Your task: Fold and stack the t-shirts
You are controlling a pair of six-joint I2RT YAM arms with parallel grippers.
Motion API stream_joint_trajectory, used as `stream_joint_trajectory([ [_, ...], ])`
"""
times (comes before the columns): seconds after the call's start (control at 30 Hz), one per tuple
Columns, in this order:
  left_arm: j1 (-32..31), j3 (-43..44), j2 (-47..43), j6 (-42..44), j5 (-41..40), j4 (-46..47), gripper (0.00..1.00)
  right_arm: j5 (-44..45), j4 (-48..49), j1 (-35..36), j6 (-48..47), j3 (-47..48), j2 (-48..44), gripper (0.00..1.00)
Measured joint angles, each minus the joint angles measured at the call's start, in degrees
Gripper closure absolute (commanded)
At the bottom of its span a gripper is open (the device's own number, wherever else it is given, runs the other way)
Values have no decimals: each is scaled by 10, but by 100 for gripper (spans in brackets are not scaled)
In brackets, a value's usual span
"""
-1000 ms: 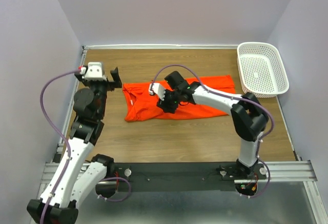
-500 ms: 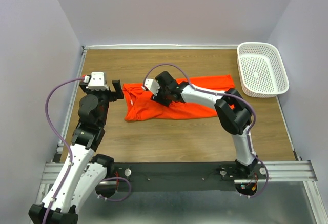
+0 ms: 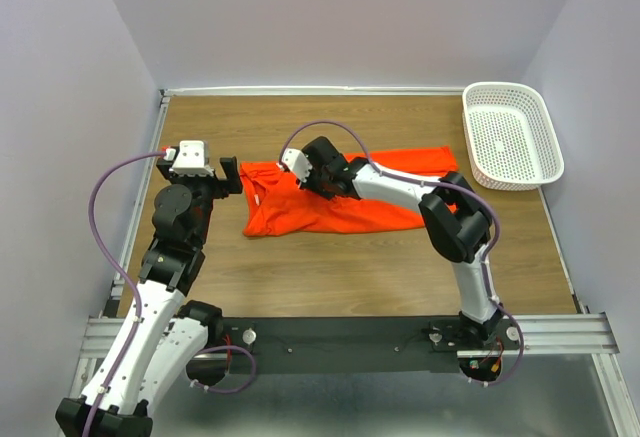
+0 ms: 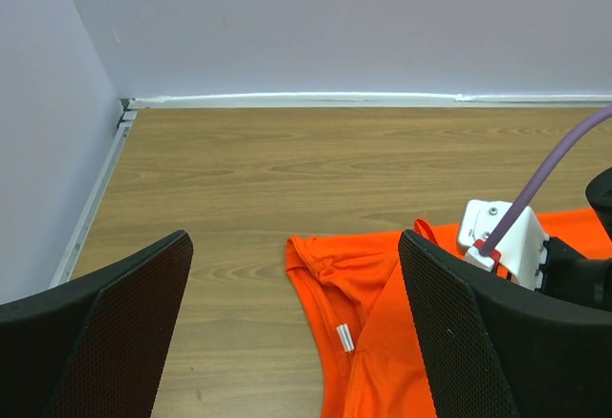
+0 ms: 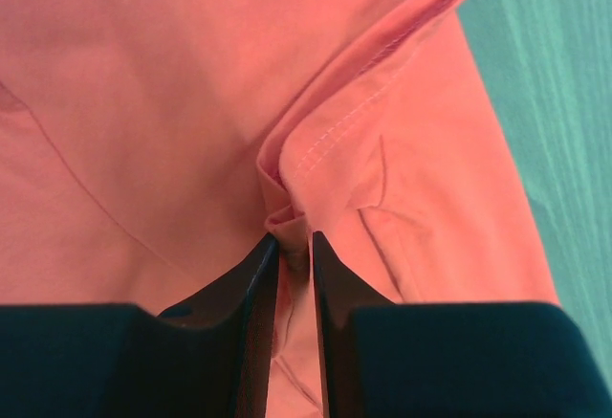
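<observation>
The orange t-shirt (image 3: 345,209) lay spread flat in the middle of the tabletop (image 3: 300,267), its right end close to the white basket (image 3: 512,137) at the far right corner. The right hand (image 5: 293,246) was narrowed, pinching a raised fold of the shirt's stitched edge. The left hand (image 4: 295,275) hung wide open and empty, just beside the shirt's left end.

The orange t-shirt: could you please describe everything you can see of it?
The t-shirt is plain bright orange-red soft fabric with stitched hems and no print. It lies rumpled, stretched sideways across the wooden table. The right gripper pinches a raised fold near its left end.
</observation>
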Motion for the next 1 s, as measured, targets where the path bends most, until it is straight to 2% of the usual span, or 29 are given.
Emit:
stream_joint_trajectory([
  [0.33,0,0,0,0,1,0,4,38,10,-33,40,-3,-12,71],
  [0.37,0,0,0,0,1,0,4,40,13,-39,44,-6,-15,67],
  [0.4,0,0,0,0,2,0,4,45,17,-47,50,-12,-20,62],
  [0.43,0,0,0,0,2,0,4,51,20,-57,61,-19,-26,46],
  [0.47,0,0,0,0,2,0,4,56,22,-64,67,-23,-30,14],
  [0.5,0,0,1,0,3,0,4,58,25,-73,81,-28,-35,0],
  [0.73,0,0,3,-1,10,0,4,59,30,-100,108,-59,-64,0],
  [0.83,0,0,10,-17,14,0,8,40,31,-106,113,-73,-95,0],
  [0.9,0,2,28,-47,24,-2,11,-24,32,-122,112,-92,-130,0],
  [1.0,2,3,57,-140,59,-14,11,-210,36,-176,96,-143,-221,3],
])
